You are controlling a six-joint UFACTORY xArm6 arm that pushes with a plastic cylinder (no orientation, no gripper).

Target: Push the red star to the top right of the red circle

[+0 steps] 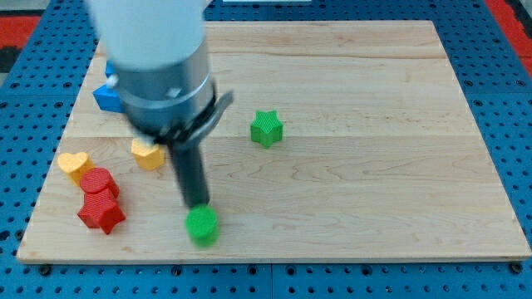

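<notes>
The red star [101,213] lies near the board's bottom left, touching the red circle [99,182] just above it. My tip [198,205] is to the right of both red blocks, right above a green block [202,225] and touching or nearly touching it. The rod rises from there to the arm's grey body at the view's top left.
A yellow heart and a yellow hexagon lie at the left, the heart near the red circle, the hexagon beside the rod. A green star [267,128] sits mid-board. A blue block [106,96] is partly hidden behind the arm. The wooden board [374,166] rests on a blue pegboard.
</notes>
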